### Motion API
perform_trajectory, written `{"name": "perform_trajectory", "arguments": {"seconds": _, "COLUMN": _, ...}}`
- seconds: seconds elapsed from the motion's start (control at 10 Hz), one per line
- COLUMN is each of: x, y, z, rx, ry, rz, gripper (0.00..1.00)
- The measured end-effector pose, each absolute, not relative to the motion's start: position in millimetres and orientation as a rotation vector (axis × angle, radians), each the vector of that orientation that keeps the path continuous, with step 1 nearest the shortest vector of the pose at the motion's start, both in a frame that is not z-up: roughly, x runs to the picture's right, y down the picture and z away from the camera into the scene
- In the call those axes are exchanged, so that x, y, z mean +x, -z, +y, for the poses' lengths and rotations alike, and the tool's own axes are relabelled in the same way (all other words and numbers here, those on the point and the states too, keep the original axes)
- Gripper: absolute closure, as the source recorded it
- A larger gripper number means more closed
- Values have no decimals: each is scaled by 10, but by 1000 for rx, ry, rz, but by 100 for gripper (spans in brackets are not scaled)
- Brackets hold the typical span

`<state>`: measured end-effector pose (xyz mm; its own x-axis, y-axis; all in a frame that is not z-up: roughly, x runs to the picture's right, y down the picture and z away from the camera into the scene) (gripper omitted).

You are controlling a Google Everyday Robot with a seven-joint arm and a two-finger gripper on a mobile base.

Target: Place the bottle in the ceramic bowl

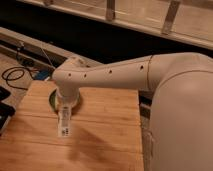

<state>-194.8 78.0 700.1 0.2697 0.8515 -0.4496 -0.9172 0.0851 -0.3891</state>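
Observation:
The small white bottle [65,121] with dark label marks hangs cap-up from my gripper [65,107], which is shut on its upper end. It hangs well above the wooden table, at the near right edge of the green ceramic bowl [52,99]. My white wrist covers most of the bowl, so only a dark green sliver of its left rim shows. My arm reaches in from the right across the table's back part.
The wooden table [105,137] has its left edge close to the bowl. A dark object [4,114] sits at the far left edge. Black cables [15,75] lie on the floor behind the table. A metal rail [30,42] runs along the back.

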Motion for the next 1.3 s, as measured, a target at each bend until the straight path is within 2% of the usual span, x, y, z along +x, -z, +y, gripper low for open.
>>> {"name": "perform_trajectory", "arguments": {"seconds": 0.7, "x": -1966, "y": -7033, "z": 700, "rx": -661, "ry": -1314, "rz": 103, "gripper": 100}}
{"name": "perform_trajectory", "arguments": {"seconds": 1.0, "x": -2204, "y": -7239, "z": 262, "rx": -613, "ry": -1269, "rz": 57, "gripper": 100}}
{"name": "perform_trajectory", "arguments": {"seconds": 1.3, "x": -2692, "y": -7580, "z": -389, "rx": -558, "ry": -1232, "rz": 10, "gripper": 100}}
